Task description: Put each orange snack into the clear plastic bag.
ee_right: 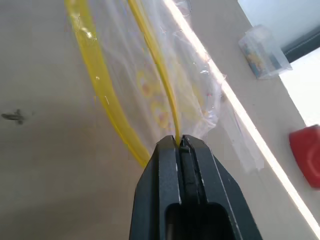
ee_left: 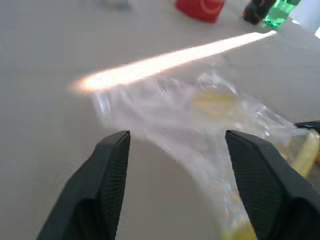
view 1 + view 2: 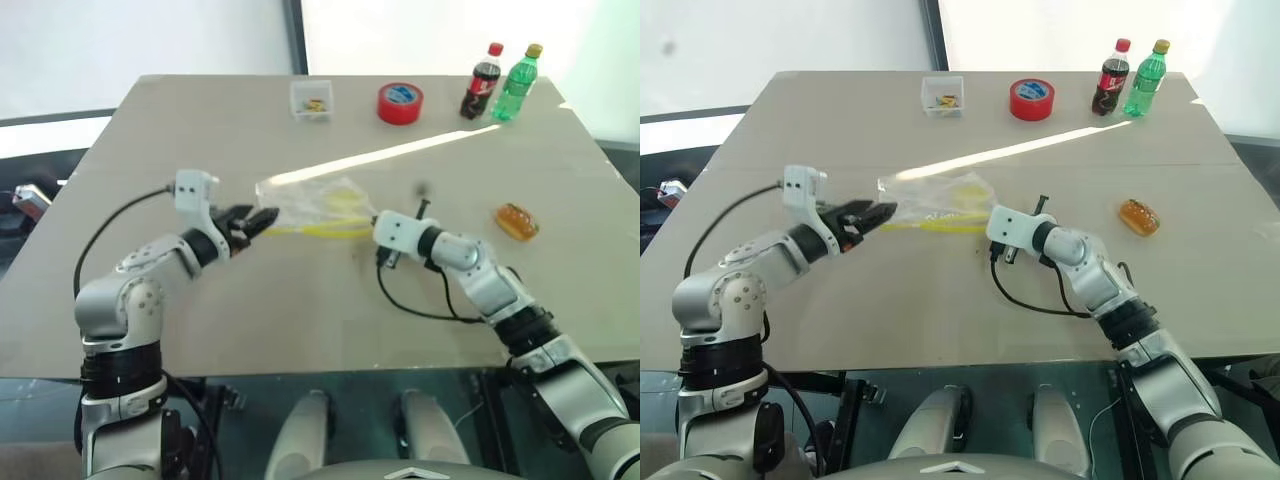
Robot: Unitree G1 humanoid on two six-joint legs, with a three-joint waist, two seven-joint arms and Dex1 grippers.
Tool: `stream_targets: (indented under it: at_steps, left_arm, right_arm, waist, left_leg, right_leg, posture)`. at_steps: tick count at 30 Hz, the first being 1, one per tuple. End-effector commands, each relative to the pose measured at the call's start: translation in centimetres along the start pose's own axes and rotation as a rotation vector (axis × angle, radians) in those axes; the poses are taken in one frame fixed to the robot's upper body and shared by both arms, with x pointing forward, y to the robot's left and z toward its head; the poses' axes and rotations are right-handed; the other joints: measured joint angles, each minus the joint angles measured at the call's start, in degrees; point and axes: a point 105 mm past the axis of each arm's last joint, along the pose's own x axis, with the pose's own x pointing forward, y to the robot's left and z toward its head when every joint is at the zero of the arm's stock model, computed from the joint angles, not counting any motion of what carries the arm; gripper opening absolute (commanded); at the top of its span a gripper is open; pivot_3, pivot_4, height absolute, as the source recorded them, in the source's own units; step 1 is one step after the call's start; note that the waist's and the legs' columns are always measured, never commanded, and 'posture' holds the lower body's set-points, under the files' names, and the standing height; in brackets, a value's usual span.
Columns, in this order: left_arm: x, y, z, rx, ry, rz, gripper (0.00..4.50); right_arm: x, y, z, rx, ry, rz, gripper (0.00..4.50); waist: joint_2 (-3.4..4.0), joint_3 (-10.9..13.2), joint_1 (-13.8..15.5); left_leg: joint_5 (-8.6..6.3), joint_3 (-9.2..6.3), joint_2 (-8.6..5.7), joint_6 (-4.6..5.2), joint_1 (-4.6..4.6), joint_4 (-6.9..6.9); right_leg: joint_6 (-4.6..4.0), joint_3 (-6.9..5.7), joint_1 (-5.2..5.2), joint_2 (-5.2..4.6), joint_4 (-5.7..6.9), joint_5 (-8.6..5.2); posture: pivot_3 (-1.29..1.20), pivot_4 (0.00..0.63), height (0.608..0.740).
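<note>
So, largest to smallest:
Table (image 3: 300, 330): spread wide and flat, carried every item, task things toward the middle, spare items lined along the far edge.
Clear plastic bag (image 3: 320, 205): lay mid-table between the two arms, floppy, yellow strip along its near edge bowed into a loop in the right wrist view, mouth probably being pulled apart so a snack could be dropped in; small yellow bits seen inside.
Right gripper (image 1: 181, 142): clamped flat on one yellow lip of the bag, no gap left between the jaws, likely anchoring that side.
Left gripper (image 2: 175, 145): spread wide, nothing held, fingers straddling the bag's opposite corner, contact with the film not clear; probably lined up to pinch the other lip.
Orange snack (image 3: 516, 221): sat alone on the table, to the right of the right arm and well apart from the bag, untouched and not yet bagged; only one made out.
Bottles: dark cola bottle (image 3: 482, 81) and green bottle (image 3: 516, 82) stood upright, side by side at the far right corner, out of the work area.
Red tape roll (image 3: 400, 103): lay flat just left of the bottles.
Small clear box (image 3: 311, 100): rested near the far edge, left of the tape, small bits inside, too small to identify.
</note>
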Motion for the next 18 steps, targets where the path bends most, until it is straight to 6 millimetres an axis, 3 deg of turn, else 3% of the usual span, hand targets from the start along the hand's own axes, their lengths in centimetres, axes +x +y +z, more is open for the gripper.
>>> stream_targets:
  at_steps: [1, 2, 3, 6, 9, 14, 18]
  left_arm:
    - [-0.1, -2.1, 3.5, 0.597, -0.146, -0.027, 2.98]
    - [0.0, -2.9, 2.9, 0.786, -0.135, -0.063, 2.98]
    - [0.0, -3.6, 2.3, 0.87, -0.14, -0.102, 2.98]
    - [-0.2, -5.3, 1.4, 0.839, -0.18, -0.169, 2.98]
    - [-0.8, -6.8, -0.8, 0.971, -0.124, -0.284, 2.98]
    - [-1.3, -6.6, -4.1, 1.035, -0.021, -0.319, 2.98]
    - [-1.0, -6.2, -4.1, 1.054, -0.027, -0.295, 2.98]
  right_arm:
    - [0.1, -2.7, 0.4, -0.062, 0.003, -0.083, 0.0]
    - [0.2, -2.9, 0.3, -0.08, 0.008, -0.084, 0.0]
    - [0.3, -3.0, 0.2, -0.09, 0.011, -0.083, 0.0]
    - [0.6, -3.2, 0.2, -0.095, 0.011, -0.082, 0.0]
    - [0.8, -3.4, 0.3, -0.1, 0.008, -0.083, 0.0]
    - [1.2, -3.4, 0.6, -0.099, 0.003, -0.087, 0.0]
    - [1.2, -3.3, 0.7, -0.1, 0.001, -0.084, 0.0]
  waist:
    - [0.0, 0.0, 0.0]
    - [-0.01, 0.0, 0.0]
    - [0.02, 0.0, -0.1]
    - [0.07, 0.0, 0.1]
    - [0.04, 0.0, -0.1]
    - [0.06, 0.0, -0.4]
    - [0.06, 0.0, -0.2]
  left_leg:
    - [0.01, 0.03, 0.0, -0.01, -0.01, -0.04]
    - [0.05, 0.08, 0.0, -0.09, -0.01, -0.09]
    - [0.12, 0.23, -0.01, -0.21, -0.02, -0.17]
    - [0.03, 0.4, 0.01, -0.05, 0.04, -0.44]
    - [0.0, 0.38, 0.02, 0.01, -0.25, -0.43]
    - [0.0, 0.4, 0.05, 0.04, -0.21, -0.44]
    - [0.0, 0.4, 0.04, 0.04, -0.15, -0.35]
  right_leg:
    - [0.0, 0.02, -0.04, 0.0, 0.0, 0.0]
    - [-0.01, 0.05, -0.09, 0.0, 0.0, 0.0]
    - [-0.02, 0.08, -0.12, 0.01, -0.01, 0.0]
    - [-0.04, 0.24, -0.18, -0.04, -0.16, -0.01]
    - [-0.03, 0.3, -0.49, -0.03, -0.11, 0.0]
    - [-0.05, 0.29, -0.57, 0.03, 0.06, -0.02]
    - [-0.04, 0.27, -0.48, 0.03, 0.16, -0.03]
  posture:
    - [0.0, 0.15, 0.74]
    - [0.0, 0.15, 0.74]
    - [0.0, 0.15, 0.74]
    - [0.0, 0.15, 0.74]
    - [0.0, 0.15, 0.74]
    - [0.0, 0.15, 0.74]
    - [0.0, 0.15, 0.74]
